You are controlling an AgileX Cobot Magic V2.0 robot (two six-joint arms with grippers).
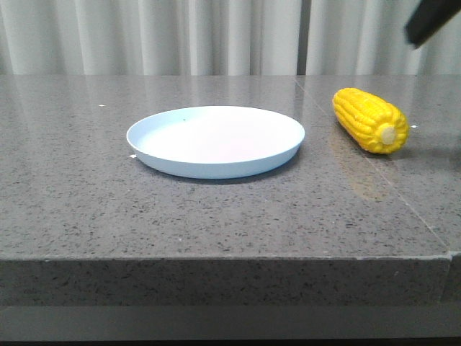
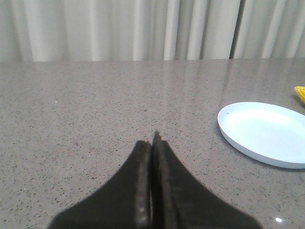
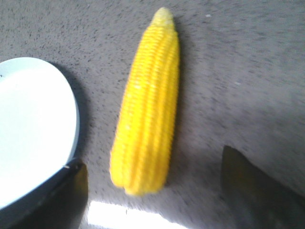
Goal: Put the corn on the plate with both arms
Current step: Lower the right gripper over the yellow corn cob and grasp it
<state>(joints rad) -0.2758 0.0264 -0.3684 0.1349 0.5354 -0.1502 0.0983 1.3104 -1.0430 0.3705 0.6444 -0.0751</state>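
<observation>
The left gripper (image 2: 153,143) is resting with jaws clenched on nothing, toward the grey speckled stone desk's (image 1: 216,209) left edge. The round, shallow, pale blue plate (image 1: 215,141) is sitting mid-desk, empty. The bright yellow, ridged corn cob (image 1: 369,120) is lying just beside it, toward the right edge; likely light, stiff and prone to rolling, best pinched across its middle. The right gripper (image 3: 152,191) is hovering over it, jaws released.

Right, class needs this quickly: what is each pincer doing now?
Left pincer: closed, holding nothing.
Right pincer: open above the corn, holding nothing.

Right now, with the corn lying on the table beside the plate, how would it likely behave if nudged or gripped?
The corn is a rounded, tapered cob lying on its side on the smooth table, so a nudge would probably roll it in a curve. Its kerneled surface looks glossy, so fingers might slip. It appears stiff.
</observation>
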